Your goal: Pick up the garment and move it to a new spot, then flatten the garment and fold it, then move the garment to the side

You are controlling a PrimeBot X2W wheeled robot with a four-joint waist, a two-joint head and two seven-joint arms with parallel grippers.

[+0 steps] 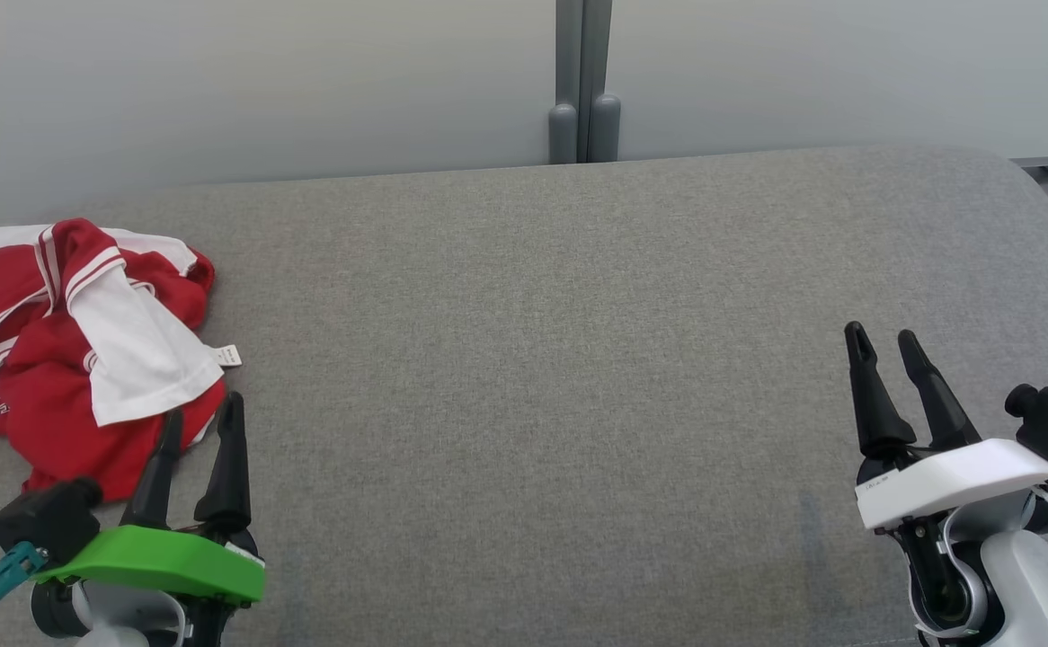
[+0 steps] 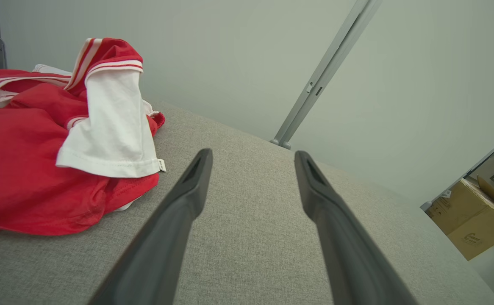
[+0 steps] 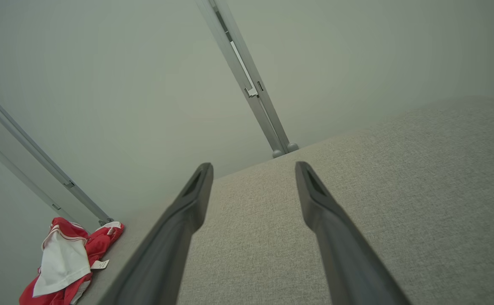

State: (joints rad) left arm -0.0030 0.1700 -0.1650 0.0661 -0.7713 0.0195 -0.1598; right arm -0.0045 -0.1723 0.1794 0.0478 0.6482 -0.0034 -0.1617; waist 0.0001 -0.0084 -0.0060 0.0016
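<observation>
The garment [image 1: 57, 359] is a red jersey with white sleeves and striped trim, lying crumpled at the left edge of the grey padded surface [image 1: 533, 359]. My left gripper [image 1: 203, 409] stands open just below and right of it, fingertips close to its lower hem, holding nothing. In the left wrist view the garment [image 2: 60, 148] lies left of the open fingers [image 2: 196, 178]. My right gripper [image 1: 883, 337] is open at the far right, far from the garment, which appears small at the lower left of the right wrist view [image 3: 67, 262].
A grey wall with a vertical metal post [image 1: 582, 81] runs behind the surface. Cardboard boxes [image 2: 471, 220] stand off the surface's far right end. The wide middle of the padded surface lies between my two grippers.
</observation>
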